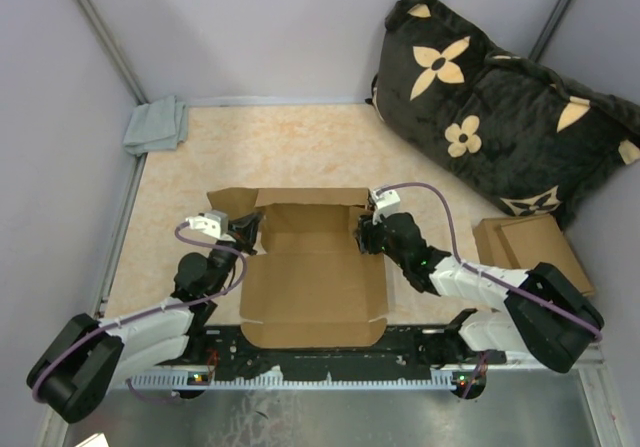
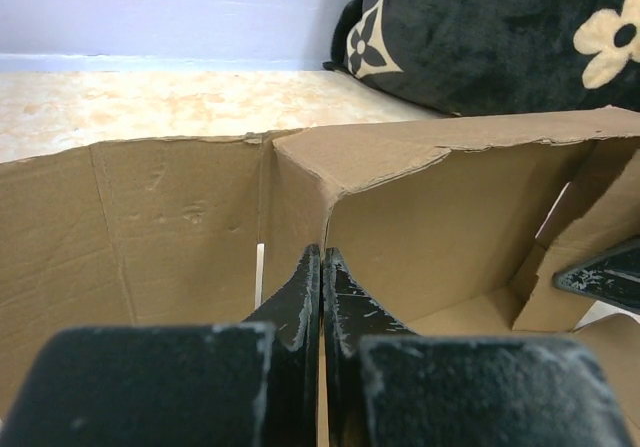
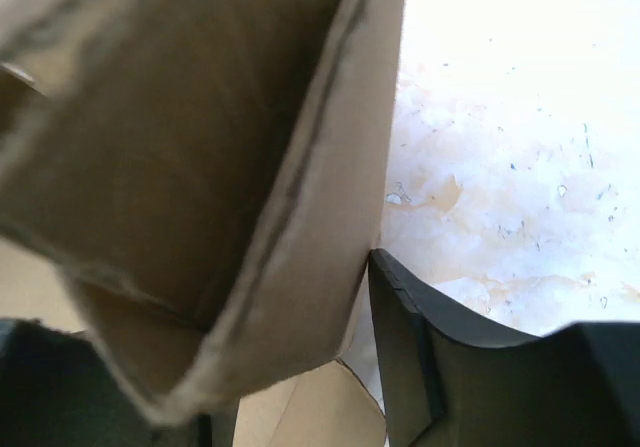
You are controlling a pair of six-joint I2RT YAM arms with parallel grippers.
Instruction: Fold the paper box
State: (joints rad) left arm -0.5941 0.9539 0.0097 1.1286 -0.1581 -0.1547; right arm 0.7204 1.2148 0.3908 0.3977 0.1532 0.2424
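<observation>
Lying mid-way across the surface (image 1: pixel 290 147), just ahead of the arm bases, the box (image 1: pixel 315 282) is part-built. Its near panel is flat, while farther back the side and rear walls stand up around the tray.

At the left wall the left tool (image 1: pixel 247 229) is clenched, fingertips together high up by a corner crease. Whether board is nipped between them I cannot tell. At the right wall the right tool (image 1: pixel 366 233) straddles the doubled-over wall, one finger (image 3: pixel 420 367) touching its outer face. Whether it truly squeezes I cannot tell.

The step in hand looks like setting the side walls. Next, I judge, each wall flap needs rolling inward and pressing down until its tabs seat, with both walls upright.

Beyond, to the right, lie a cardboard pile (image 1: pixel 525 242) and a pillow (image 1: pixel 500 97); far left, a cloth (image 1: pixel 157 125).
</observation>
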